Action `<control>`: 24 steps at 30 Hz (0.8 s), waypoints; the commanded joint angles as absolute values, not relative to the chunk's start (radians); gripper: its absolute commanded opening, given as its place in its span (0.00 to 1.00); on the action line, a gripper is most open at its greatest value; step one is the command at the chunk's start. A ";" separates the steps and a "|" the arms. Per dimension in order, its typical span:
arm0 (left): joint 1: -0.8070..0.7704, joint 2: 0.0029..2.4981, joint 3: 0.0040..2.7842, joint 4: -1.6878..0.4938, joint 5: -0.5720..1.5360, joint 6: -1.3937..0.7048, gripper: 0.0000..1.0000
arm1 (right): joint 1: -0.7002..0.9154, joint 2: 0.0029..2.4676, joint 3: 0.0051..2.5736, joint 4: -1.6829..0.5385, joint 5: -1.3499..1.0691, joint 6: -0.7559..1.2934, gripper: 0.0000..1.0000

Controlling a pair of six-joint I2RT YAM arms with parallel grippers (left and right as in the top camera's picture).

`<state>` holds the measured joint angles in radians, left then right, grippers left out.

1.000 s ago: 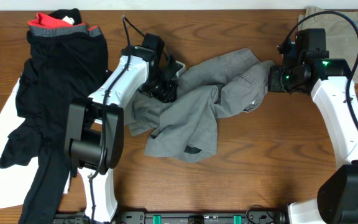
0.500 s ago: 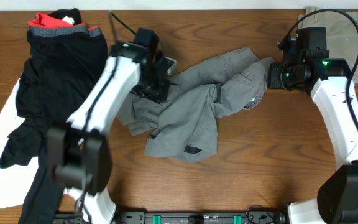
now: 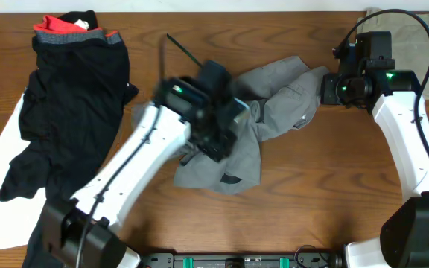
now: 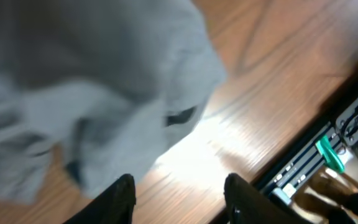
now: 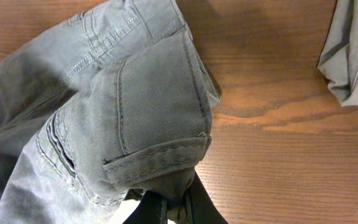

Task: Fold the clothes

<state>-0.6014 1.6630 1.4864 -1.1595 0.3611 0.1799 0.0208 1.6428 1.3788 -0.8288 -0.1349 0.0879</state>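
Grey shorts (image 3: 274, 104): crumpled mid-table, well apart from beige shorts (image 3: 415, 30).
Right hand (image 5: 174, 210): mine, clamped on their folded edge.
Left hand (image 4: 182, 200): mine, fingers apart above them.
Table (image 3: 326, 193): brown wood.

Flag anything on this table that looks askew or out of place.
The grey shorts at centre lie in a twisted, bunched heap rather than flat, one corner pinched in the right gripper. The black garments on the left are sprawled unfolded. Nothing looks damaged.
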 commanded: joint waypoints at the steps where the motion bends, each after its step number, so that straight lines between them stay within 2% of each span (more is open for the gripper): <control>1: -0.638 1.672 1.409 -1.106 0.334 0.080 0.54 | 0.025 1.648 1.380 -0.831 -0.140 0.100 0.04; 4: -0.651 1.672 1.328 -1.003 0.293 -0.007 0.60 | 0.025 1.648 1.380 -0.831 -0.140 0.100 0.04; 6: -0.655 1.674 1.266 -0.904 0.294 -0.061 0.75 | 0.025 1.648 1.380 -0.830 -0.140 0.100 0.05; 10: -0.661 1.683 1.178 -0.749 0.291 -0.182 0.84 | 0.025 1.648 1.380 -0.834 -0.140 0.100 0.05; 13: -0.661 1.701 1.150 -0.699 0.205 -0.284 0.84 | 0.025 1.648 1.380 -0.835 -0.139 0.100 0.05; 18: -0.661 1.725 1.149 -0.675 0.053 -0.331 0.82 | 0.025 1.648 1.380 -0.833 -0.139 0.100 0.05; 19: -0.661 1.725 1.149 -0.671 0.046 -0.331 0.77 | 0.025 1.648 1.380 -0.833 -0.139 0.100 0.05; 20: -0.661 1.724 1.150 -0.669 0.040 -0.331 0.67 | 0.025 1.648 1.380 -0.834 -0.139 0.100 0.05; 21: -0.660 1.724 1.151 -0.670 0.035 -0.331 0.52 | 0.025 1.648 1.380 -0.834 -0.139 0.100 0.05; 22: -0.657 1.723 1.156 -0.675 0.031 -0.331 0.32 | 0.025 1.648 1.380 -0.834 -0.139 0.100 0.05; 24: -0.646 1.716 1.172 -0.704 0.019 -0.331 0.12 | 0.024 1.648 1.380 -0.834 -0.139 0.100 0.05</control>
<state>-0.6571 1.7195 1.1507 -0.6800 0.0803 -0.3103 0.0208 1.6428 1.3788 -0.8364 -0.1349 0.0940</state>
